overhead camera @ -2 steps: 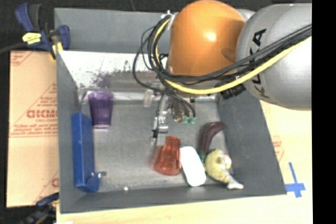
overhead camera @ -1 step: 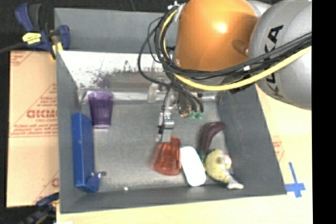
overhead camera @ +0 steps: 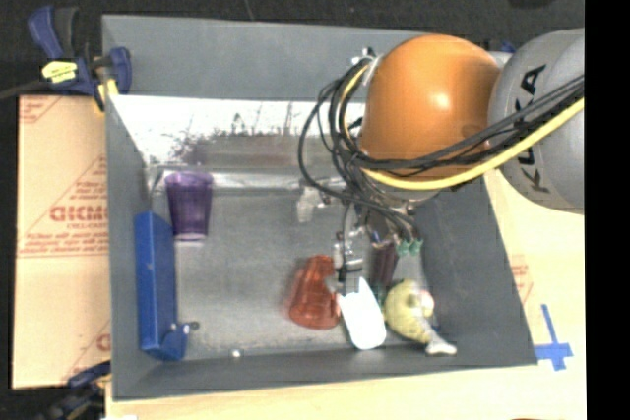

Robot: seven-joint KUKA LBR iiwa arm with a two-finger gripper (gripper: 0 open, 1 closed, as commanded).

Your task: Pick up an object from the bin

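My gripper (overhead camera: 350, 251) hangs below the orange wrist cover, low over the front middle of the bin. Directly under it lie a red translucent cup (overhead camera: 312, 296) tipped on its side and a white oblong thing (overhead camera: 362, 319), which touch each other. A dark brown thing (overhead camera: 382, 261) stands close to the gripper's right side. A yellow-green round soft toy (overhead camera: 407, 309) with a pale tip rests just right of the white thing. I see nothing held by the gripper.
A purple translucent cup (overhead camera: 188, 204) stands near the back left. A long blue bar (overhead camera: 155, 285) lies along the left wall. The arm and its cables cover the bin's back right part.
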